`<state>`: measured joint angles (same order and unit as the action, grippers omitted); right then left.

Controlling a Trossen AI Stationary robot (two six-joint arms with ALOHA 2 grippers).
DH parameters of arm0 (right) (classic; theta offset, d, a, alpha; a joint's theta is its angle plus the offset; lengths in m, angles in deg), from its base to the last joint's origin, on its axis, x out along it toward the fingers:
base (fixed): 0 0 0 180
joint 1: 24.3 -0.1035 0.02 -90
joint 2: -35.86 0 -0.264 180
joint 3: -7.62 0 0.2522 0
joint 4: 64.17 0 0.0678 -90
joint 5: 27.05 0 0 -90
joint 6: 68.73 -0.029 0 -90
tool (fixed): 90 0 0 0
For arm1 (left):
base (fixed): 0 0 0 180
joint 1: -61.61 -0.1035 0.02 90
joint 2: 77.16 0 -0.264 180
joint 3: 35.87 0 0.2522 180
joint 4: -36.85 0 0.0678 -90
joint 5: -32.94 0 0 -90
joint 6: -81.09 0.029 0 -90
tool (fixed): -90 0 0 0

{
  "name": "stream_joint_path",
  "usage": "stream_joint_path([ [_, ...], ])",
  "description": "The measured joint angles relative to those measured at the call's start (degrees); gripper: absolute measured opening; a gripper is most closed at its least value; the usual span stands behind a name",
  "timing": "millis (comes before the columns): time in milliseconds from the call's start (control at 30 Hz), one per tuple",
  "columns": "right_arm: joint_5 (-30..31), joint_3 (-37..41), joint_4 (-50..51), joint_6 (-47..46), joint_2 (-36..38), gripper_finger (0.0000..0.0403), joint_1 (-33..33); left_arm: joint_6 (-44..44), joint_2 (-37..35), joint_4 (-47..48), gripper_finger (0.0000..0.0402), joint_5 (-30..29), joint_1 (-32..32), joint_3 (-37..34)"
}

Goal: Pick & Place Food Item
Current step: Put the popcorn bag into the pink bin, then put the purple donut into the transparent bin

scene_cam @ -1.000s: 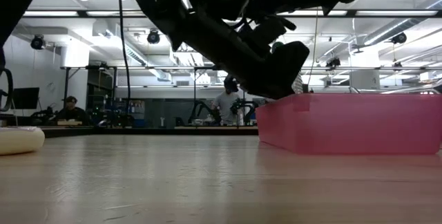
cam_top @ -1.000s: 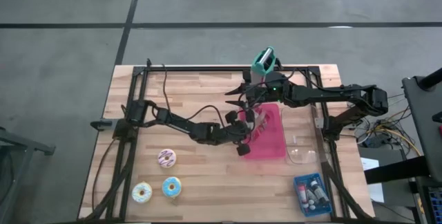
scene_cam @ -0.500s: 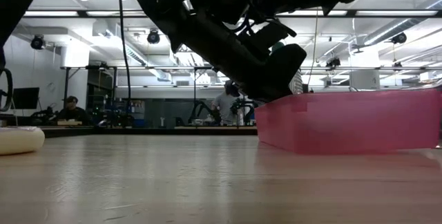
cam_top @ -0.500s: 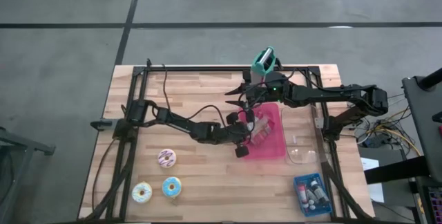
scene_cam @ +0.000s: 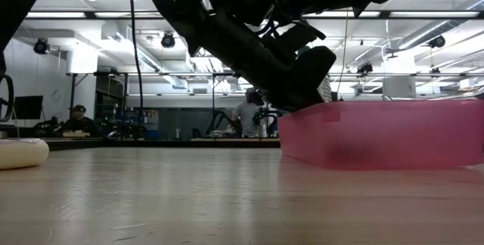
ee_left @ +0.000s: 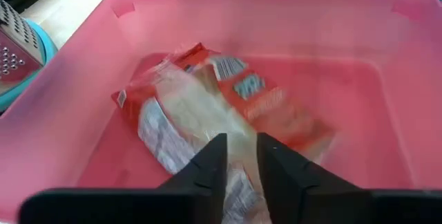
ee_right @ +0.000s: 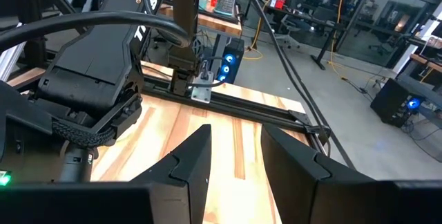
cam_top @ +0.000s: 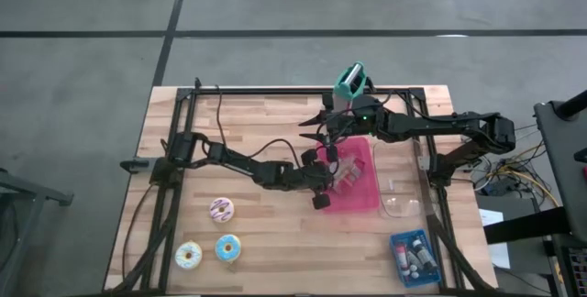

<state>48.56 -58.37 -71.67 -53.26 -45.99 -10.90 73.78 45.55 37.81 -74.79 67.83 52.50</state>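
I have the left gripper [ee_left: 239, 156] positioned over the left edge of the translucent pink plastic bin [cam_top: 367, 192], which sits on the light wooden table [cam_top: 248, 123] right of centre. The task's item, a red-and-clear crinkly snack packet [ee_left: 221, 113], lies inside the bin, blurred in the left wrist view as if dropping or settling. The left fingers [ee_left: 210, 165] stand slightly apart with nothing between them, so I judge the release step is in hand. To finish it well, I would open the jaws further before moving, then lift straight up until the fingers clear the bin wall, and only afterwards retract sideways; a sideways pull too early could drag the bin or catch the packet. The right gripper [ee_right: 235, 156] hovers at the bin's far end, beside a teal-framed metal grater [cam_top: 349, 81], its fingers partly apart and holding nothing that I can see; I would leave it parked. Three iced doughnuts [cam_top: 221, 210] remain well apart at the table's near left. Compared with a second ago, the left jaws have parted from a closed grip, the packet has left them, and the arm sits at nearly the same place over the bin.
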Motion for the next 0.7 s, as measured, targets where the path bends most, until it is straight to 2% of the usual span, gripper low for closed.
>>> stream_joint_path([
  [300,0.01,0.00,0.00,0.00,0.00,0.0121,0.00,0.01,-0.09,0.00,0.0148,0.76,0.00,0.02],
  [700,0.01,0.00,-0.06,-0.01,0.00,0.0121,-0.01,1.91,-2.51,2.35,0.0154,-7.67,0.39,-0.07],
])
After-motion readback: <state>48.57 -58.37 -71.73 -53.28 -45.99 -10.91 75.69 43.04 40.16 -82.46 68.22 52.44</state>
